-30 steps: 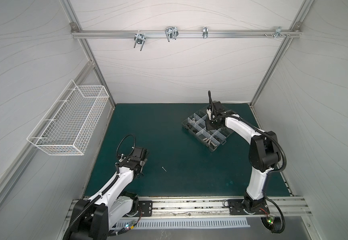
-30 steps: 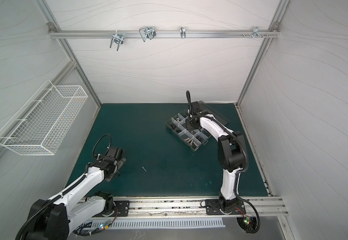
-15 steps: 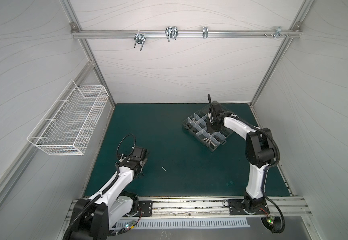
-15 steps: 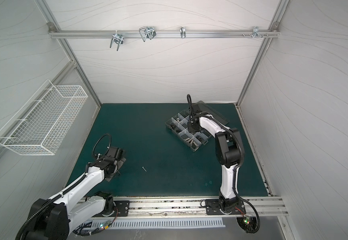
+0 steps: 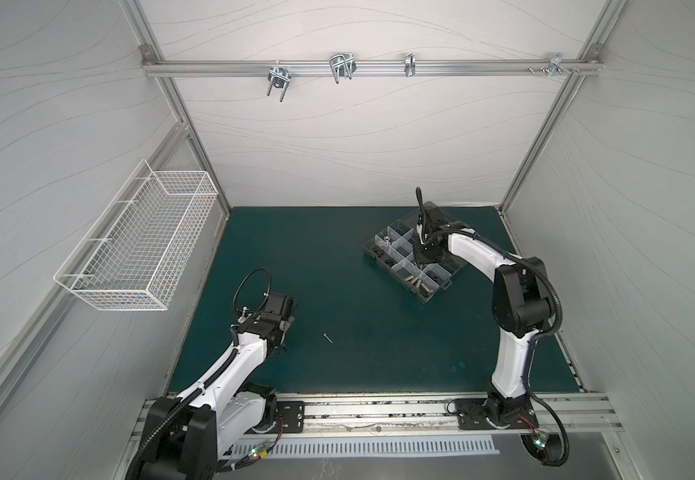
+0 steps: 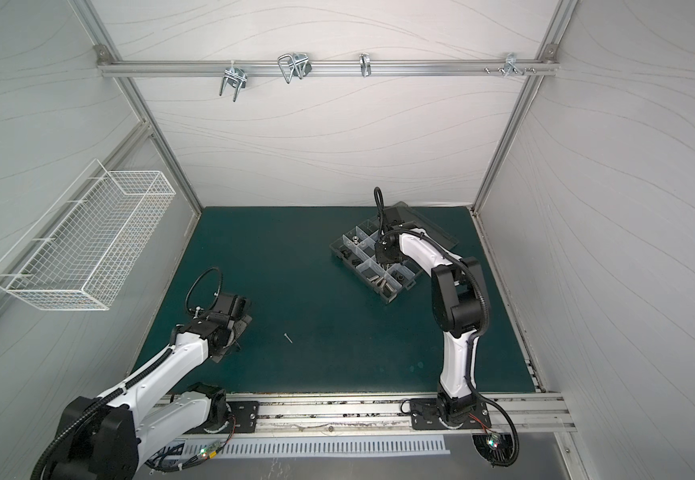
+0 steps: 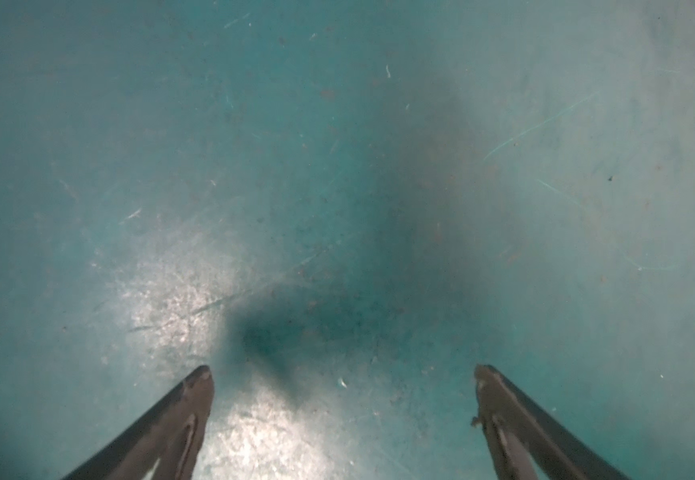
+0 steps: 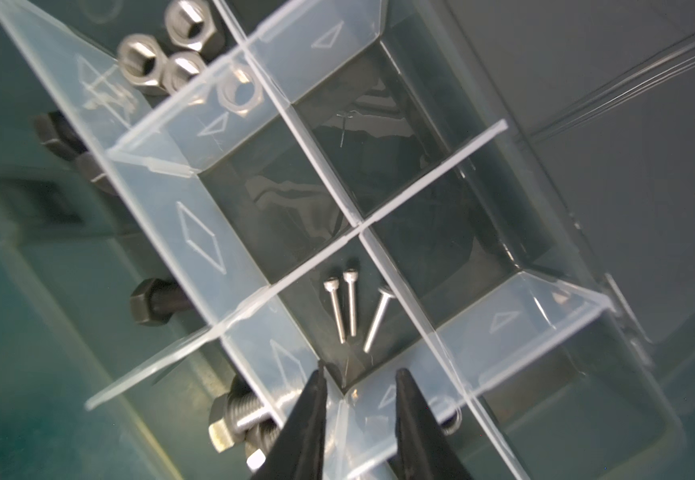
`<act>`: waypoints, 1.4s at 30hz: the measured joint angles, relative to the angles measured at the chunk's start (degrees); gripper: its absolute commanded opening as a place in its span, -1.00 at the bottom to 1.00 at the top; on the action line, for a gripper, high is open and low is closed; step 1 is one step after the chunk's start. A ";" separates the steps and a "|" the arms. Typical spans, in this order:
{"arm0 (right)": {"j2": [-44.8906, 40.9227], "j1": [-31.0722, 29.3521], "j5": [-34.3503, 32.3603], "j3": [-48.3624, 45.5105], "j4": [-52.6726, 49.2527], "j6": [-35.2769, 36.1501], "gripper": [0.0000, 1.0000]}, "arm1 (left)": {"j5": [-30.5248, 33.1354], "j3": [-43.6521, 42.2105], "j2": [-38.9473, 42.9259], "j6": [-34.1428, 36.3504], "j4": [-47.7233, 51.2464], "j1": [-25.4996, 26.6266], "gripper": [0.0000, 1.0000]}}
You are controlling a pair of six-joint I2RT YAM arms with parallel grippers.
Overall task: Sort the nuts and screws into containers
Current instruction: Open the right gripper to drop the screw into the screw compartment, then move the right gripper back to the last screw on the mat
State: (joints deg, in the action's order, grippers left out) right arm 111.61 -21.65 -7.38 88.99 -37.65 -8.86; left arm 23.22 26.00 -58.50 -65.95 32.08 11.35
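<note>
The clear organizer box [image 5: 424,298] sits on the green tabletop [image 5: 337,270] toward its far right corner, set at an angle to the edges. Its lid [image 6: 433,228] lies open flat on the side facing that corner.

The right gripper [image 8: 361,376] hangs over the middle of the box, pointing down into it. Its fingers [image 8: 308,415] stand a narrow gap apart with nothing between them, poised above the corner where two white dividers meet.

Just beyond the tips, three thin silver screws [image 8: 352,307] lie on the floor of one compartment, two side by side and the third angled away from them. A cluster of silver nuts [image 8: 159,62] fills a compartment further along the box. A black hex-head screw [image 8: 154,301] shows through a divider in a neighbouring compartment. Thick silver bolts [image 8: 233,419] lie in the compartment nearest the fingers. Two compartments next to the thin screws look bare.

One thin loose screw [image 5: 328,338] lies alone on the tabletop, left of the middle and toward the near edge, well apart from the box.

The left gripper [image 7: 341,372] hovers low near the left edge, in the near half of the tabletop. Its fingers [image 7: 188,407] are spread wide over bare, scuffed green surface, holding nothing. The loose screw lies near it, on the side toward the middle.

A white wire basket [image 5: 142,245] hangs on the left wall.
</note>
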 measured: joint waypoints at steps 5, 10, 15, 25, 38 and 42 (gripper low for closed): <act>-5.88 -1.33 0.46 -0.02 -0.55 -0.42 -0.31 | -0.07 0.92 -0.39 0.22 -0.07 0.00 0.98; -11.17 -7.23 0.87 -1.51 -0.26 -0.87 -0.28 | -0.17 1.05 -0.59 0.22 -0.04 0.00 0.98; -10.64 -18.60 1.51 -4.00 -0.46 -2.12 -0.21 | -0.15 1.05 -0.35 0.20 0.00 0.00 0.98; -2.34 -35.89 2.86 -3.08 -2.40 -2.51 -0.07 | 0.24 1.05 1.97 -0.09 0.68 0.00 0.98; 4.85 -42.99 3.56 0.59 -3.32 -2.01 0.07 | 1.73 0.85 5.55 -1.36 3.04 -0.02 0.98; 6.25 -43.71 3.69 1.79 -3.32 -1.62 0.05 | 2.34 0.76 6.54 -1.90 4.09 -0.02 0.98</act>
State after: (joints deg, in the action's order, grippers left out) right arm 117.86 -65.36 -3.68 90.78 -40.97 -10.48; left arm 25.56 26.76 -51.96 -67.85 36.16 11.33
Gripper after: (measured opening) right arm 0.529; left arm 0.992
